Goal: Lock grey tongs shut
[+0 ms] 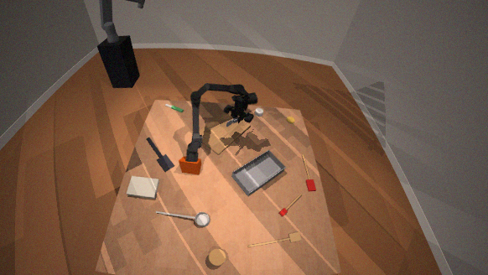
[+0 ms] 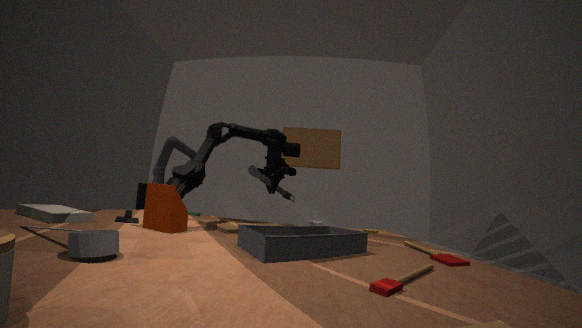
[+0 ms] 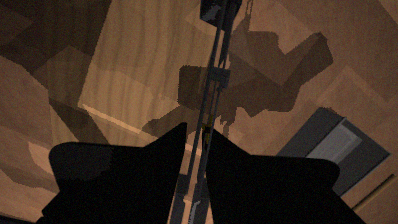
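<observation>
At upper center of the overhead frame, a black robot arm [image 1: 195, 117] [image 2: 205, 150] reaches over a wooden board [image 1: 220, 141] [image 2: 235, 227] [image 3: 140, 55], its gripper [image 1: 238, 119] [image 2: 271, 190] [image 3: 194, 128] clamped on a pair of grey tongs [image 1: 231, 121] [image 2: 287, 195] [image 3: 219, 76]. The jaws are nearly together, with the tongs pinned between them. In the exterior view, at center, the tongs hang in the air, clear of the tabletop, and tilt down toward the right, their lower end jutting past the jaws. In the wrist view they run lengthwise through the gap between the black fingers, from a dark, blocky end at top center to the bottom edge of the frame, their two long arms close beside each other. Whether the hinge is locked cannot be told.

Right of center in the overhead frame, a grey roasting tin [image 1: 259, 172] [image 2: 310, 245] [image 3: 332, 152] sits on the table, apart from the board and the tongs. At the frame's left, a dark spatula [image 1: 165, 162] [image 2: 127, 219] lies near the arm's orange base [image 1: 190, 167] [image 2: 164, 209].
</observation>
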Controlling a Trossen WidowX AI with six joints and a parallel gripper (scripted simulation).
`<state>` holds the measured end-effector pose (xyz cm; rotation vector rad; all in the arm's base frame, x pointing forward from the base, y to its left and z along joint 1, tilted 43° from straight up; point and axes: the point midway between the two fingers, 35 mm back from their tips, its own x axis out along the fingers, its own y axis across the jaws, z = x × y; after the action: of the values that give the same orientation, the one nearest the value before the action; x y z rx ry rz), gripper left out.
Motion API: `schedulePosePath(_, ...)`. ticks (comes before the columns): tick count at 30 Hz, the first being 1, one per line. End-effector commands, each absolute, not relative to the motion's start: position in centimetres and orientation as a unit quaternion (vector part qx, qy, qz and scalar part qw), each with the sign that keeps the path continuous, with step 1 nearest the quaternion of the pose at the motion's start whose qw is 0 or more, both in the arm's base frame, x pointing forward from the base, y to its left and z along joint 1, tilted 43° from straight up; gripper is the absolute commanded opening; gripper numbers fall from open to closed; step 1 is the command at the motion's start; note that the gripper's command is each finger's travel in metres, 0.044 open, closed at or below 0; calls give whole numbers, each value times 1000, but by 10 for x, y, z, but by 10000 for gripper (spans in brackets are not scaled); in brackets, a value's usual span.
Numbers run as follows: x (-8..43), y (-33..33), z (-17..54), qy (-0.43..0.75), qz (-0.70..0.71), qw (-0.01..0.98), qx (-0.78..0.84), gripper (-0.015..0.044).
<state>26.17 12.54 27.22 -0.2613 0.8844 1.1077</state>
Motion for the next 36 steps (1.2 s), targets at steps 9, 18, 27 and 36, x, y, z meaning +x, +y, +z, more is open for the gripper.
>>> schedulePosePath(9,245,136,279,261,590,701,-303,-150)
schedulePosePath(18,233,142,284,147,627,638,-423,-150)
schedulePosePath(27,221,148,289,28,642,554,-529,-150)
schedulePosePath(36,209,153,293,-93,634,454,-619,-150)
